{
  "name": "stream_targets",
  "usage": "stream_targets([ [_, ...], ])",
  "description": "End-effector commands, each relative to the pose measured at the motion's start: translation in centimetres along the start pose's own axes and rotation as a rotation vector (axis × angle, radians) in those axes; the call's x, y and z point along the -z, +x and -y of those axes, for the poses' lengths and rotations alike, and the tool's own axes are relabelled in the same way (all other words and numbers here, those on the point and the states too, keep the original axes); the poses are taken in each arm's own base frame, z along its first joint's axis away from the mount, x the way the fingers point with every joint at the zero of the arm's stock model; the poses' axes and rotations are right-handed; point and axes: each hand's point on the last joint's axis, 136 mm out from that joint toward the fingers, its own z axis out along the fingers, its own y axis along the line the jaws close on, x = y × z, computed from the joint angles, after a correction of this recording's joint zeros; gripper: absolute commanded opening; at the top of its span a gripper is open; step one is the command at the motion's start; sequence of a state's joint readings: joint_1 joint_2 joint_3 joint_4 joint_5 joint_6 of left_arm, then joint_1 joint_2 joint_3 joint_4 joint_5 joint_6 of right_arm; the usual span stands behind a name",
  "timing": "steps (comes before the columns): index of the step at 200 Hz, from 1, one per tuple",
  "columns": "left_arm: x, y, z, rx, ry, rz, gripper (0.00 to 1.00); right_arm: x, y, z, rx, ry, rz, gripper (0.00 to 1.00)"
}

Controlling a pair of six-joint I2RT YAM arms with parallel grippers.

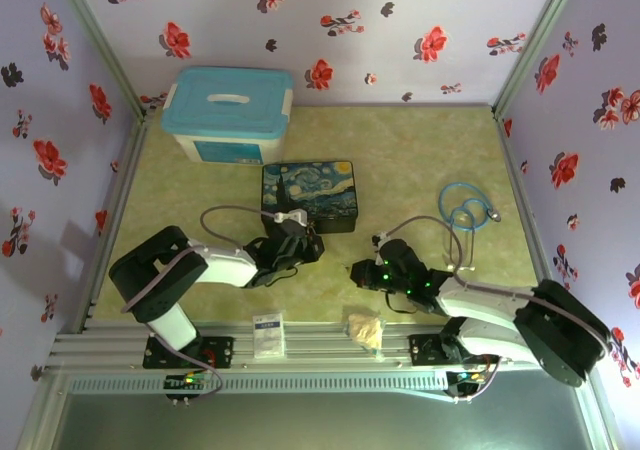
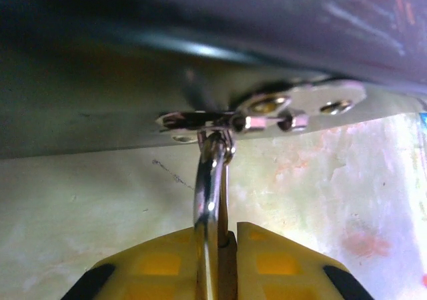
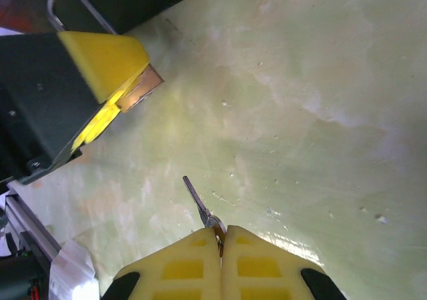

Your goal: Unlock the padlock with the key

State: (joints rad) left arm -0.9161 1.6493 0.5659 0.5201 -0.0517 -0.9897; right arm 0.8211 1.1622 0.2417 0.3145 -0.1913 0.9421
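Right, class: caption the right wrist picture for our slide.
Right tool pinches the key; left tool grips the padlock nearby.

My left arm [image 1: 225, 263]: black joints, white link, looping grey cable [image 1: 228, 208]. My right arm [image 1: 490, 305]: same, with small green lights [image 1: 385, 267]. My left gripper [image 2: 219, 229], right gripper [image 3: 221, 232]: yellow pads with square recesses, black corners.

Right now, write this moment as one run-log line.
left tool: shut on padlock | right tool: shut on key | key: apart from padlock, not inserted
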Motion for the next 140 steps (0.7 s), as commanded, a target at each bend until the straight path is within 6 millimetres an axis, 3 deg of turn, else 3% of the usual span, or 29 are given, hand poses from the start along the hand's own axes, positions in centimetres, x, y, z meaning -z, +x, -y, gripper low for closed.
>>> stream_targets([
  [1, 1.2, -1.6, 3.2, 0.061, 0.126, 0.055, 0.1, -0.9, -1.9, -1.4, -0.055, -0.038, 0.078, 0.0],
  [61, 2.2, -2.1, 3.9, 0.12, 0.178, 0.081, 0.04, -2.8, -2.9, -3.9, -0.063, -0.142, 0.081, 0.0],
  [140, 2.7, -2.3, 4.1, 0.155, 0.212, 0.108, 0.0, -4.3, -1.8, -5.0, -0.113, -0.25, 0.011, 0.0],
])
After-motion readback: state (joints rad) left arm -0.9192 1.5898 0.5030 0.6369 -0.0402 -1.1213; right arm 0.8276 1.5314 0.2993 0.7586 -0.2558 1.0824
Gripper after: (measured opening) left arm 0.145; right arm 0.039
